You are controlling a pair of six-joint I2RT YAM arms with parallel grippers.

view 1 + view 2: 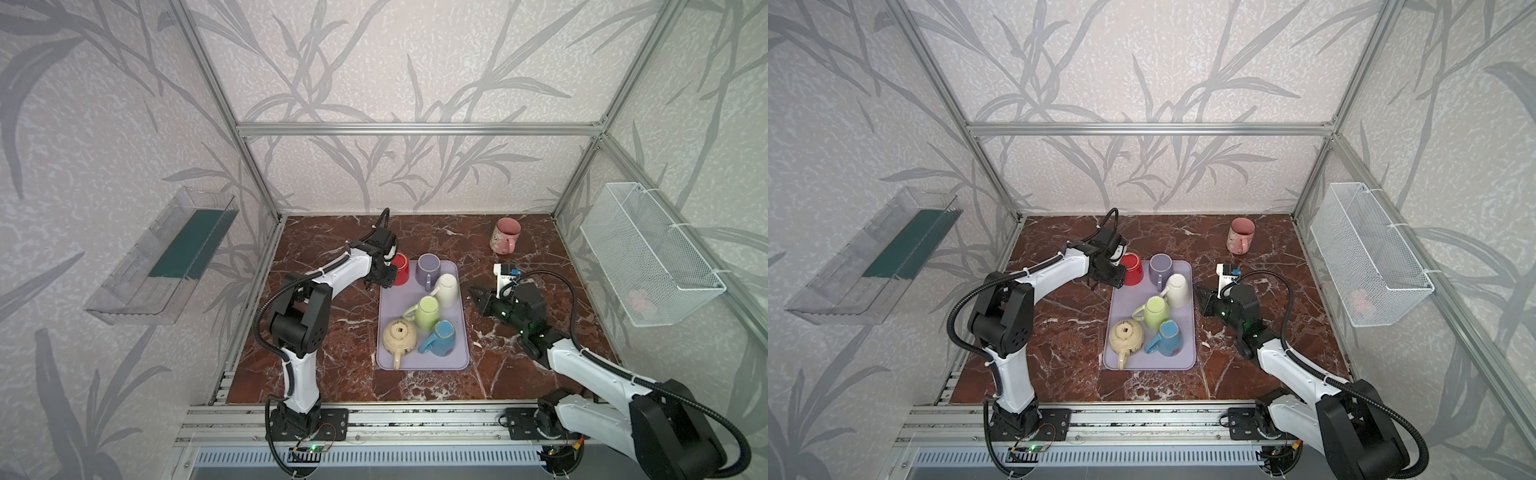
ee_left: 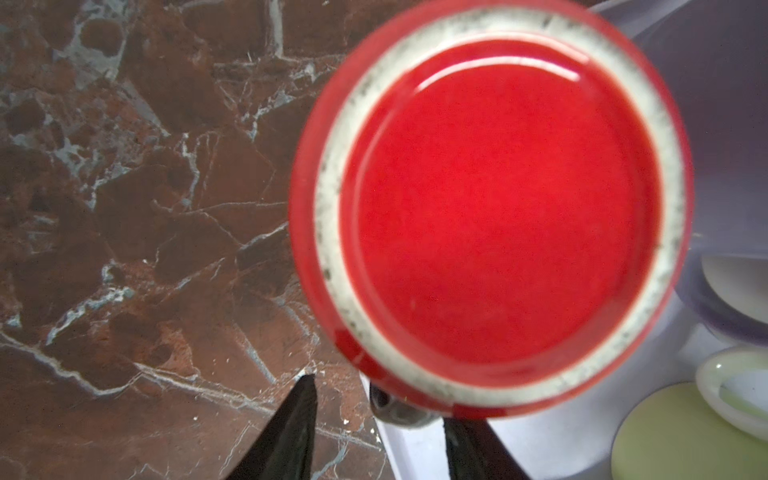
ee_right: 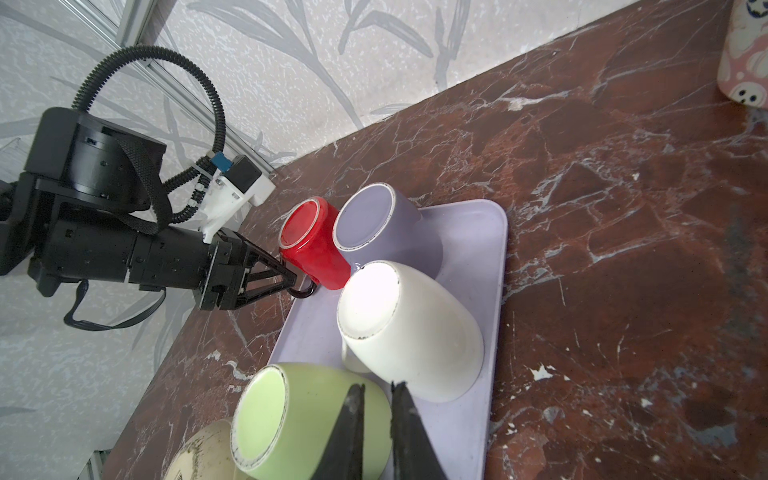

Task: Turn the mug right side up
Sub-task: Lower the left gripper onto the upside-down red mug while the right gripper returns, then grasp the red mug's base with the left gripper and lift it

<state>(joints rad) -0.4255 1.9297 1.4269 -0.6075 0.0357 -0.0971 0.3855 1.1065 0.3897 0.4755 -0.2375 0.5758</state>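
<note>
No text, label, brand, number or sign can be read in any of the views. The pink mug (image 3: 744, 54) is printed with pale blobs and small cartoon faces, but no lettering can be made out on it. A small dark square mark is seen on the upturned base of the teapot (image 1: 400, 332); it is too small for anything to be read from it.
</note>
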